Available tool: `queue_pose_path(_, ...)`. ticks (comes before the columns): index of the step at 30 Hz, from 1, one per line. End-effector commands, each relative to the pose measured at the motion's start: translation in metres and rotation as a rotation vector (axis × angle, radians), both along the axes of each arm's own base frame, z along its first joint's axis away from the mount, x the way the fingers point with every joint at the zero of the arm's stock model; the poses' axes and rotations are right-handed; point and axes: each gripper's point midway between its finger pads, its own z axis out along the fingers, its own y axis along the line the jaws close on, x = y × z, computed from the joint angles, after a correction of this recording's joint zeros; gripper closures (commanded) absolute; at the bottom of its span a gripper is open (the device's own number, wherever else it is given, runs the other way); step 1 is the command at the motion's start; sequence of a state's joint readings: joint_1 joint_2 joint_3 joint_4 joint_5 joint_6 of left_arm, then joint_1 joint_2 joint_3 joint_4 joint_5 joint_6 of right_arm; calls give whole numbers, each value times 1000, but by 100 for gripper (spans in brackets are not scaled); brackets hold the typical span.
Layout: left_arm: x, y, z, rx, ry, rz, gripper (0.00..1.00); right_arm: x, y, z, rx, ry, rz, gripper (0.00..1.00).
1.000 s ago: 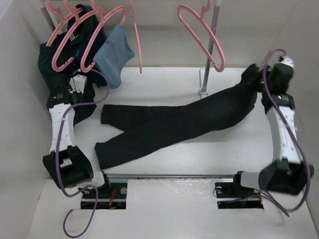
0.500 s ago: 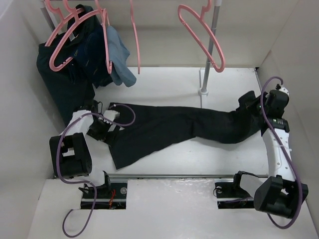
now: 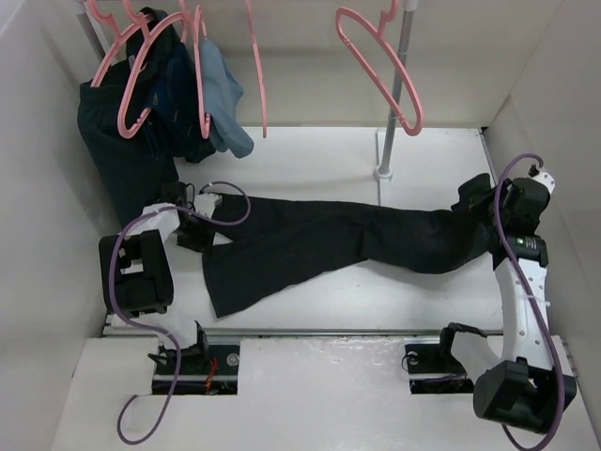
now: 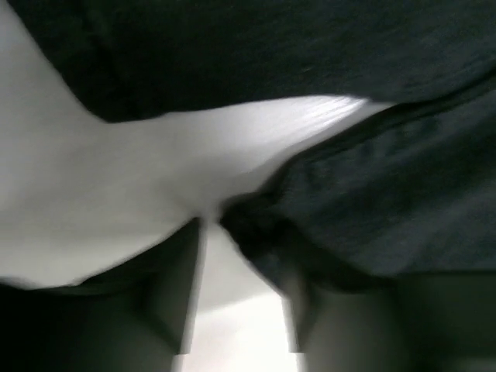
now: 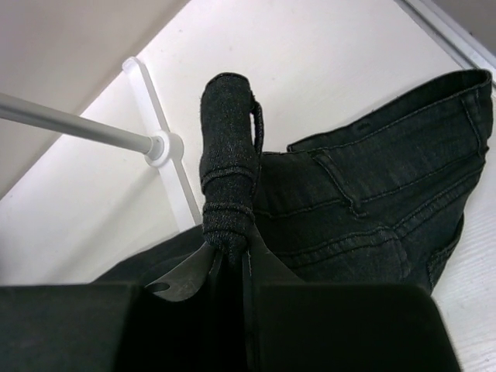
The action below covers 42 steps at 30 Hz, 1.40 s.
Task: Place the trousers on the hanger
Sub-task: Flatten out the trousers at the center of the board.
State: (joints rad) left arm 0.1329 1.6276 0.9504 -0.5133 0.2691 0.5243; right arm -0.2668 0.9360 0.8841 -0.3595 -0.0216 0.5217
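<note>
Top external view: the trousers point(image 3: 357, 240) lie across mid-frame, waistband pinched in the right gripper point(image 5: 232, 252) at right, left gripper point(image 3: 199, 229) at the cuffs, its jaw state unclear, while the hanger point(image 3: 374, 71) hangs bare upper right, so hanging is not yet done.

Left arm point(image 3: 131, 277) folded low, close to its base, wrist turned inward. Left gripper point(image 3: 199, 225) held low, jaws apart; wrist view blurred. Right arm point(image 3: 522, 287) stretched forward along the right side. Right gripper point(image 3: 493, 209) points inward, jaws pinched tight on a bunch of the trousers point(image 3: 357, 240).
</note>
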Motion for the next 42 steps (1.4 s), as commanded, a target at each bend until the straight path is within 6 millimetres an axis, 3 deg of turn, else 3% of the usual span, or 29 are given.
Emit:
queue_pose_path(1,-9,-21,-10,-121,42,-37,66,3,-3,-6,22,7,-31,100)
queue_pose_path(2,-9,-21,-10,-121,42,-37,96,6,-4,-7,26,6,-30,100)
queue_pose_path(3,-10,-21,-12,-123,51,-36,100,10,-6,-8,27,9,-30,100)
queue_pose_path(8,-1,-19,5,-140,-1,-48,100,19,-7,-2,21,2,-18,100)
queue_pose_path(12,25,9,50,-50,-140,11,100,34,3,21,21,-73,58,100)
queue_pose_path(14,37,26,87,30,-238,38,100,55,7,33,29,-118,115,100)
queue_pose_path(15,52,32,118,68,-320,29,100,63,14,38,46,-124,164,100)
queue_pose_path(16,59,37,147,102,-402,26,100,74,15,71,24,-176,194,100)
queue_pose_path(17,64,46,170,138,-463,29,100,86,16,72,31,-157,220,100)
queue_pose_path(18,73,53,206,174,-555,37,100,89,18,88,34,-183,251,100)
queue_pose_path(19,74,58,226,188,-604,48,100,90,18,112,14,-230,254,100)
queue_pose_path(20,69,70,252,224,-673,70,100,78,14,136,22,-295,214,100)
queue_pose_path(21,66,77,264,259,-702,76,100,67,8,142,32,-317,165,100)
queue_pose_path(22,60,87,276,291,-726,98,100,40,-8,145,66,-360,21,100)
queue_pose_path(23,57,88,272,303,-705,92,100,37,-25,111,72,-283,-64,100)
queue_pose_path(24,49,96,268,315,-686,106,100,4,-24,123,136,-359,-162,100)
queue_pose_path(25,43,102,248,326,-633,107,100,-19,-44,105,155,-359,-341,100)
queue_pose_path(26,36,104,237,330,-610,106,100,-37,-49,44,221,-271,-448,100)
queue_pose_path(27,28,108,224,337,-576,122,100,-68,-46,31,349,-327,-563,100)
queue_pose_path(28,23,110,209,346,-534,116,100,-83,-48,2,409,-312,-645,100)
queue_pose_path(29,11,113,180,364,-458,117,100,-98,-51,-24,453,-301,-732,95)
queue_pose_path(30,5,113,167,367,-422,120,100,-116,-46,-67,496,-255,-783,91)
queue_pose_path(31,0,114,154,368,-381,123,100,-121,-44,-80,569,-272,-824,80)
queue_pose_path(33,-18,115,127,388,-291,96,100,-132,-41,-104,625,-265,-880,60)
queue_pose_path(34,-23,116,122,397,-269,99,100,-136,-40,-105,669,-294,-900,47)
queue_pose_path(35,-30,122,116,434,-237,95,100,-140,-42,-105,675,-308,-925,28)
queue_pose_path(38,-53,127,94,477,-135,80,100,-159,-54,-116,653,-297,-1062,0)
queue_pose_path(42,-85,131,72,531,-12,52,100,-171,-71,-104,563,-317,-1150,0)
